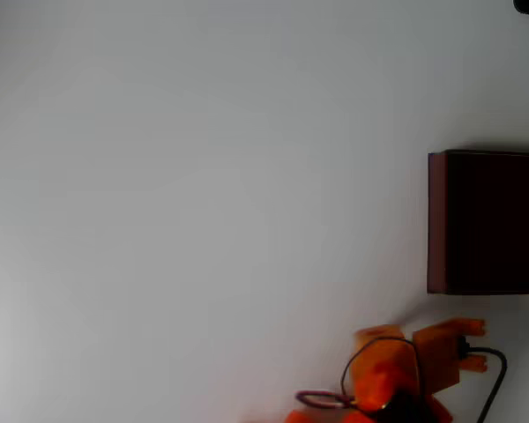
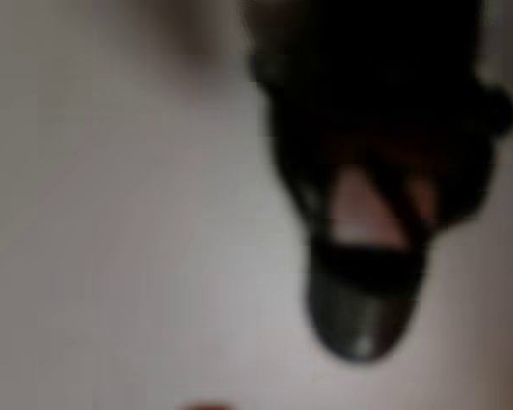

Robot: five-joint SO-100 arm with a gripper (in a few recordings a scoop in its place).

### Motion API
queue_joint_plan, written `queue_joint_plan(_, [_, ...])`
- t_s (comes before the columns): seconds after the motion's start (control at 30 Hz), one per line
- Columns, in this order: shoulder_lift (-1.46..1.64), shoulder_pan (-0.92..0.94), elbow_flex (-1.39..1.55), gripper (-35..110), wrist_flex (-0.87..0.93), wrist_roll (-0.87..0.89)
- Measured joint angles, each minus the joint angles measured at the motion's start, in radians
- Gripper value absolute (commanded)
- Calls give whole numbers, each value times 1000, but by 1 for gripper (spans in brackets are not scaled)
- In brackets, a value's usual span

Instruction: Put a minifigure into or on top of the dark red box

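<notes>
Overhead view: white table (image 1: 203,194), evenly lit. The dark red box (image 1: 487,222) sits at the right edge of the picture, partly cut off by the frame; reddish-brown wall visible along its left side, interior very dark, almost black. Nothing can be made out inside it at this exposure.

The orange arm (image 1: 397,370) lies low at the bottom edge, below the box and a little to its left, well clear of the box wall. A black cable (image 1: 494,388) loops off its right side.

Wrist view: heavily out of focus. The gripper (image 2: 363,282) appears as a dark mass in the upper right, tapering to a rounded black tip above the pale table surface. A pinkish patch shows through a gap in the dark shape. Whether the fingers are apart or together, cannot tell from this blur.

Minifigure: possibly somewhere in that dark mass, but too blurred to pick out, so its location is undetermined
</notes>
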Motion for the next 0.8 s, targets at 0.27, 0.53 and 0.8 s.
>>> queue_joint_plan(0.27, [-87,-21,-6,17,-20,3])
queue_joint_plan(0.53, [-167,-38,-38,16,-46,6])
queue_joint_plan(0.8, [-169,-38,-35,16,-103,18])
